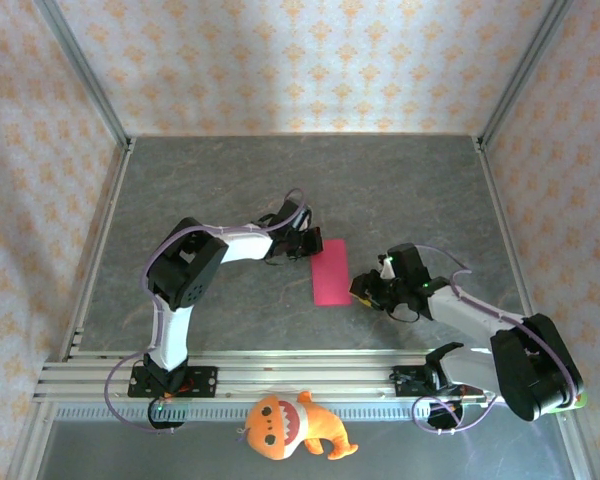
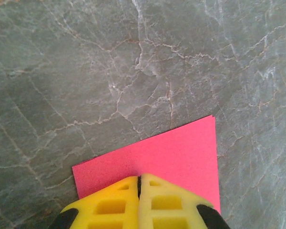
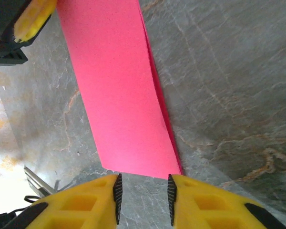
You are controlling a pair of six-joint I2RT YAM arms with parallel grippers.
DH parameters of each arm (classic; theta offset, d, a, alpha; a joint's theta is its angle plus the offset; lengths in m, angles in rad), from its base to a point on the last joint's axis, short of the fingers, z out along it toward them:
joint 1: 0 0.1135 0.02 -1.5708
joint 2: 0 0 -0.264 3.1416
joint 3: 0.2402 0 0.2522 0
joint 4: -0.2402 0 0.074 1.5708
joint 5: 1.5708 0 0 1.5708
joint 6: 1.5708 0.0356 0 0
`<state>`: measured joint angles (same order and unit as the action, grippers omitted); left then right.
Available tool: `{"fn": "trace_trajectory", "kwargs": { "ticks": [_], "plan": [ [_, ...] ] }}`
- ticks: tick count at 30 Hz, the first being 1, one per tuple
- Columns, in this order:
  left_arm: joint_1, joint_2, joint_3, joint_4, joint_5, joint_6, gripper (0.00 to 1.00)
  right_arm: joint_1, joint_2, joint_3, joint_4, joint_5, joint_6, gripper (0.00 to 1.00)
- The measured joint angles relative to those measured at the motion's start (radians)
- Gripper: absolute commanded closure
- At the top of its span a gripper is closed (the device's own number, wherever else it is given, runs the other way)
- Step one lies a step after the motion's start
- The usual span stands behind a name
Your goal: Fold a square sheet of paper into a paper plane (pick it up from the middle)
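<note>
Paper (image 1: 330, 272), folded into a narrow pink rectangle, lies flat near the middle of the table (image 1: 230, 180), its long sides running roughly away from the arms and tilted a little. In the right wrist view a second layer peeks out along one long edge. The left arm (image 1: 185, 270) rises from its base at the near edge, bends at a raised elbow and stretches its forearm to the right, with the wrist turned down at the paper's far left corner. The left gripper (image 2: 139, 179) has its yellow fingers pressed together, with nothing seen between them; the tips sit over the paper just inside its edge, and whether they press on it cannot be told. The right arm (image 1: 480, 320) folds back over its base, then reaches left and slightly away, low over the table, toward the paper's near right corner. The right gripper (image 3: 143, 195) is parted a little and holds nothing: bare table shows in the gap, and the paper's short near edge lies just beyond the fingertips. An orange plush toy (image 1: 290, 425) lies in front of the bases, well apart from the paper.
</note>
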<state>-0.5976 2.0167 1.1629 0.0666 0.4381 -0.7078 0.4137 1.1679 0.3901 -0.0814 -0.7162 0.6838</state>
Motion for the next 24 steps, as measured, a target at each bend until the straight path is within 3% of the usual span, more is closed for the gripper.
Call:
{"fn": "trace_trajectory", "kwargs": {
  "ticks": [16,24],
  "plan": [
    [0.011,-0.006,-0.055,0.097,0.029,0.003,1.0,0.051,0.082,0.0,0.048,-0.002,0.054,0.6],
    [0.011,-0.006,-0.056,0.1,0.034,0.003,1.0,0.049,0.084,0.002,0.123,-0.008,0.079,0.67]
  ]
}}
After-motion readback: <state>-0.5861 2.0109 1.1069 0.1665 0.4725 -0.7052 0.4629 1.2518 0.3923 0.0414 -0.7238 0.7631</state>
